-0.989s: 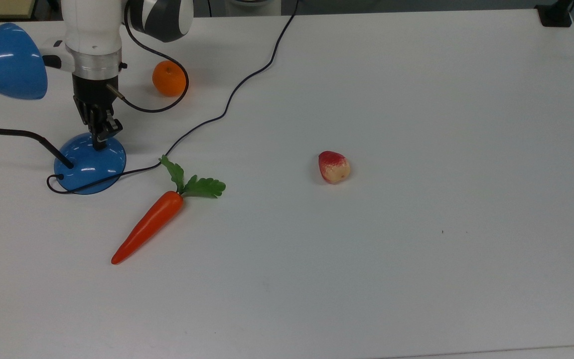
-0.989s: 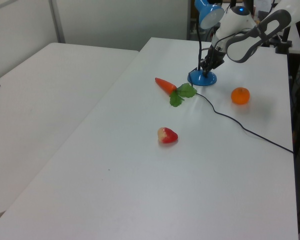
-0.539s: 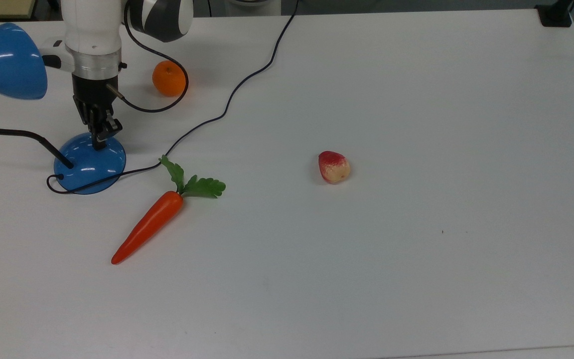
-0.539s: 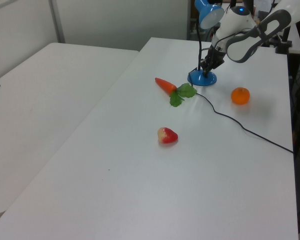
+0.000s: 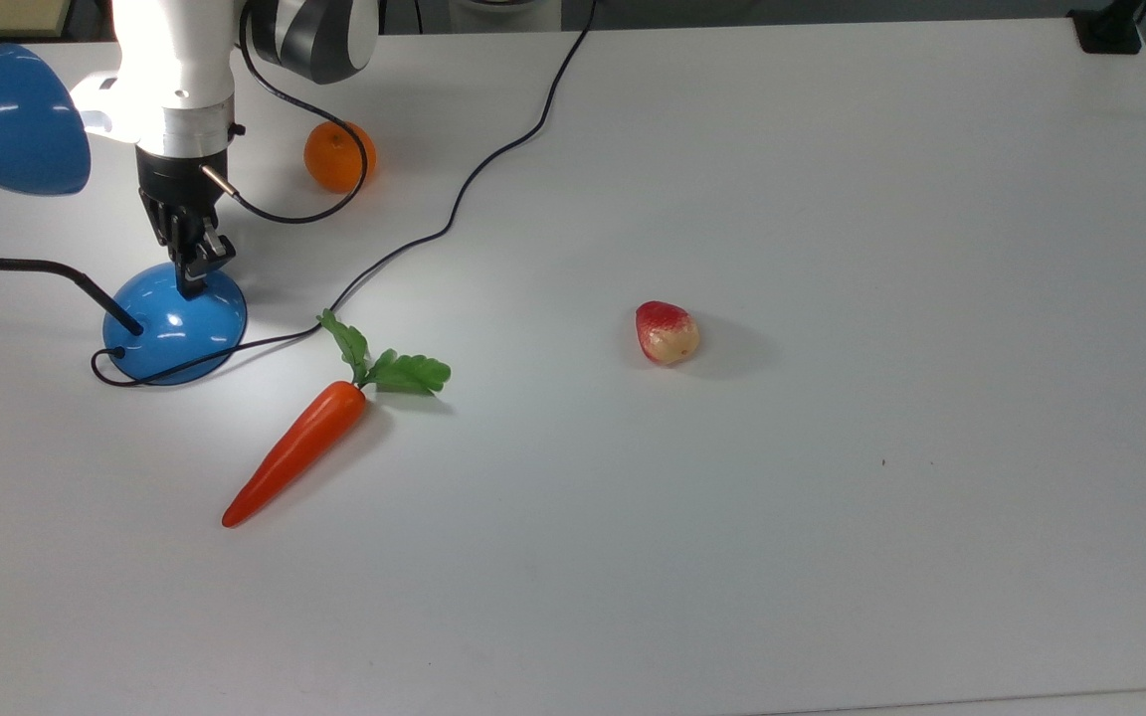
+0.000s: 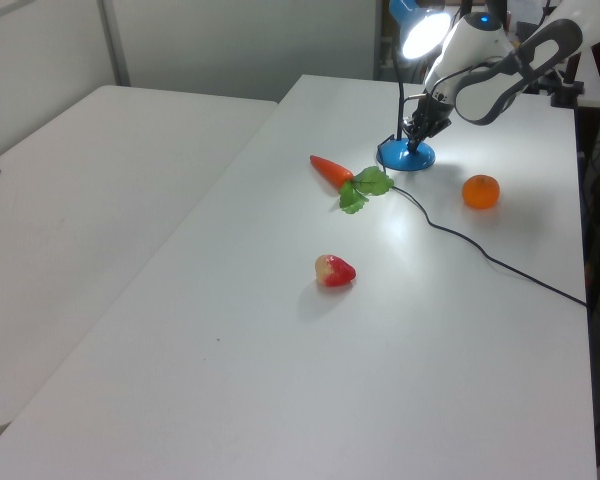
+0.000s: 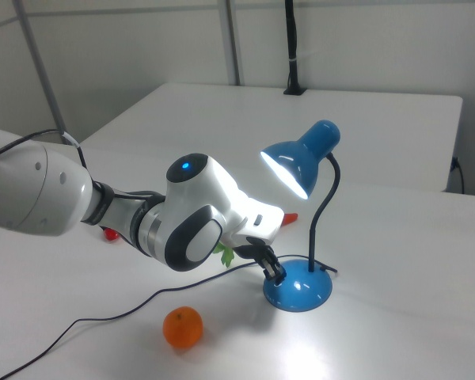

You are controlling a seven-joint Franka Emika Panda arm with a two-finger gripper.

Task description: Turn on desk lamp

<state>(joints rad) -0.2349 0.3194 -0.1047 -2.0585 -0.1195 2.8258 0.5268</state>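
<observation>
The desk lamp stands at the top view's left, its blue shade [image 5: 6,121] on a black bendy neck above the round blue base [image 5: 173,326]. The lamp is lit: its shade [image 7: 299,163] glows inside and light falls on the table and the arm. My gripper [image 5: 192,282] points down at a slant with its fingers shut together, the tips touching the far edge of the base [image 7: 299,290]. The switch is hidden under the fingertips. In the left view the gripper [image 6: 416,138] sits just above the base [image 6: 407,157].
The lamp's black cord [image 5: 454,204] runs from the base across the table to the far edge. A toy carrot [image 5: 299,447] lies near the base, an orange [image 5: 337,156] sits beside my arm, and a red-and-cream fruit [image 5: 667,333] lies mid-table.
The lamp has gone from dark to lit, and a bright patch now lies around the base and carrot. My gripper and the base shifted slightly to the top view's left.
</observation>
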